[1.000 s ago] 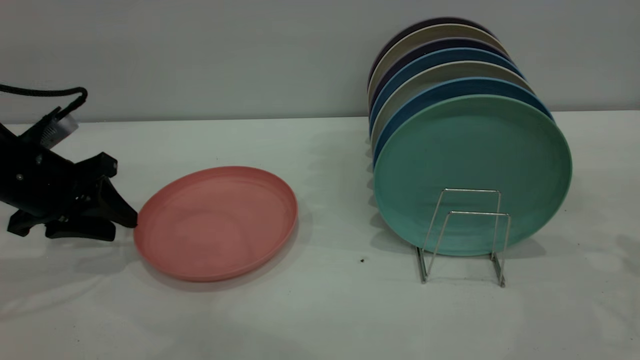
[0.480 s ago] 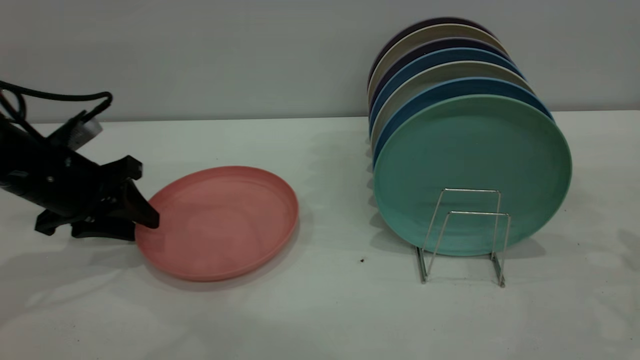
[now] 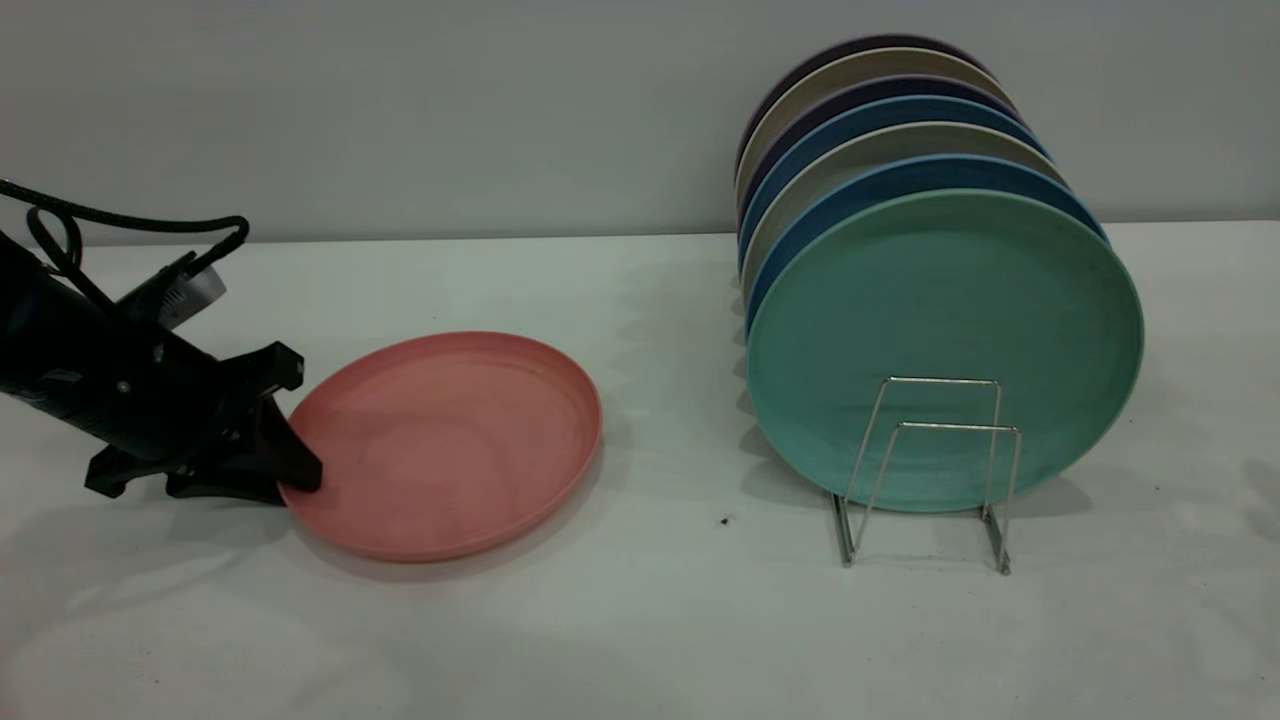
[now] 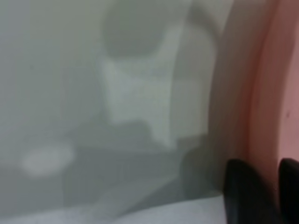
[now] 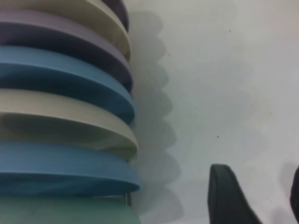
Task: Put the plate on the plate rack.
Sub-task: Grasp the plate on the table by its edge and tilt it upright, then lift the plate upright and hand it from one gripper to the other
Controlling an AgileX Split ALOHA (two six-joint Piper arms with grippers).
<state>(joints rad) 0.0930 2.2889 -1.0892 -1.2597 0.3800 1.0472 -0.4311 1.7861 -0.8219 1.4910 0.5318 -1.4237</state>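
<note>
Salmon-pink and matte, the plate (image 3: 445,445) lies flat on the white tabletop (image 3: 640,620) at the left of the scene, well apart from the plate rack (image 3: 930,470) on the right. The left gripper (image 3: 295,470) reaches in low from the far left edge, its black jaws set over the plate's left rim. In the left wrist view two dark fingertips (image 4: 245,193) stand a narrow gap apart with the pink rim between them; whether they already press on it cannot be told. A black cable (image 3: 130,218) loops above the left arm.

The thin silver wire rack stands near the right side of the tabletop with two bare loop dividers at its near end. Behind them a teal-green plate (image 3: 945,345) stands on edge, and behind that a row of upright plates in blue, beige and dark purple (image 3: 880,110) runs toward the far wall (image 3: 400,110).

The right gripper (image 5: 257,196) shows only in its own wrist view, hanging above the tabletop just beside the racked plates, its jaws standing wide apart and empty.
</note>
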